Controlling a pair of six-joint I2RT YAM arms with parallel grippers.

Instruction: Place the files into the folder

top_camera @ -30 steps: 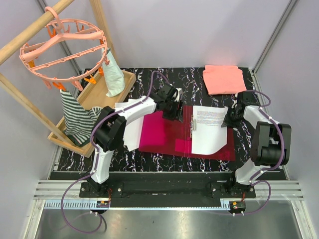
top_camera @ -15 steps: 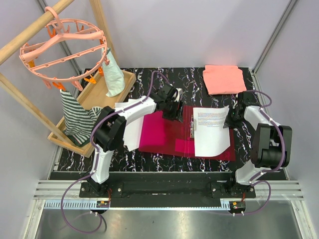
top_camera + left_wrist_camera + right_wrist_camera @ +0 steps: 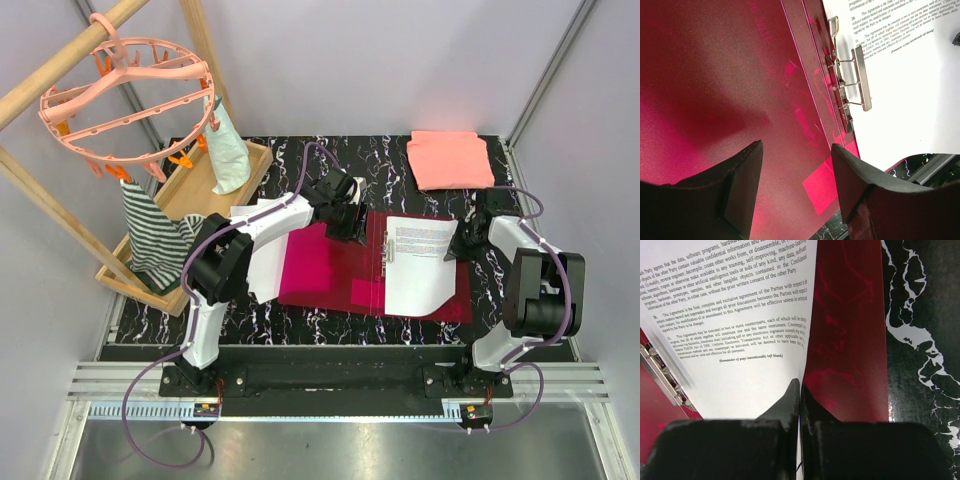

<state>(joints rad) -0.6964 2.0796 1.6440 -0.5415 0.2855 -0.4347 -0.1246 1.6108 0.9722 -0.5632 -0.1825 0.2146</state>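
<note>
Red folder (image 3: 330,272) lies open mid-table; one printed sheet (image 3: 420,270) already rests on its right half beside the clip (image 3: 387,250), with the right pincer (image 3: 461,238) pinched shut on the sheet's far right edge. Left pincer (image 3: 350,226) stands apart over the left half. More paper (image 3: 265,275) just left of the folder has yet to go in, I judge.

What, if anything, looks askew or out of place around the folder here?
The files on the folder's right half do not lie flat: the right gripper, jaws shut, pinches their right edge, so they bow upward. Another white sheet lies at the folder's left edge, outside it.
</note>
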